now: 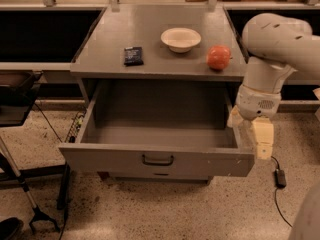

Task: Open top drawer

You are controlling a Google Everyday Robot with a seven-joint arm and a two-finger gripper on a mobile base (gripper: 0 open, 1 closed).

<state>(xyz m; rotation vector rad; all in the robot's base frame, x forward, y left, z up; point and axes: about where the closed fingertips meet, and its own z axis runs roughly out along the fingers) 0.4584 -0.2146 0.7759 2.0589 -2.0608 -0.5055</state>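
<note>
"Where could a hand pass?"

"Down into the top drawer (110, 156): its pulled-out box lies open from above across the near part. The front face around the black handle (157, 160) is free from the near side."

"What's in the way?"

"The gripper (248, 129) hangs at the drawer's near right corner, fingers spread. The white arm (272, 39) above it closes off the right. The countertop (150, 24) overhangs the drawer's far part. It carries a black packet (133, 55) on the left, a bowl (180, 38) farther back and a red fruit (218, 57) on the right, with bare strips between. Black stand legs (22, 186) crowd the left floor, and a cable plug (280, 178) lies at the right."
</note>
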